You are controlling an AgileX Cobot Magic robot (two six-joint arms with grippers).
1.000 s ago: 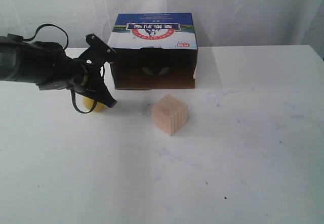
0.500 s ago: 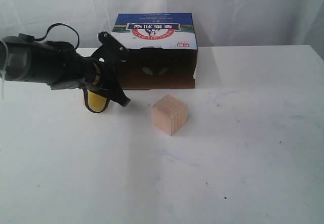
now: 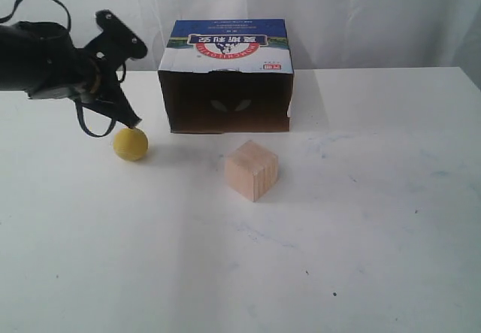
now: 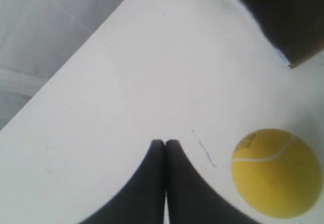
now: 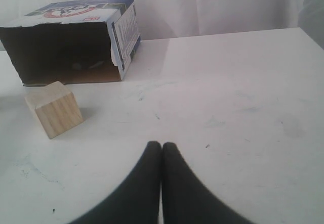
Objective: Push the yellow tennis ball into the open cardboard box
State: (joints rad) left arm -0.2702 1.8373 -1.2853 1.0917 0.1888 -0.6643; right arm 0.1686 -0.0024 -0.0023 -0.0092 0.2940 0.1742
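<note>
The yellow tennis ball (image 3: pixel 131 143) rests on the white table, left of and a little nearer than the open cardboard box (image 3: pixel 225 77), whose dark opening faces the camera. My left gripper (image 3: pixel 134 121) hovers just above and behind the ball, fingers shut, holding nothing. In the left wrist view the shut left gripper (image 4: pixel 165 143) points at bare table, with the ball (image 4: pixel 276 173) beside it and a corner of the box (image 4: pixel 283 16) beyond. My right gripper (image 5: pixel 161 145) is shut and empty over bare table, out of the exterior view; its camera sees the box (image 5: pixel 71 37).
A pale wooden cube (image 3: pixel 252 170) stands in front of the box opening, toward its right half, also visible as the cube (image 5: pixel 53 109) in the right wrist view. White curtains hang behind the table (image 3: pixel 361 220). A black cable loops under the left arm.
My left arm has drawn back to the left and risen, uncovering the ball. The ball has shifted slightly left. Box and cube have not moved.
</note>
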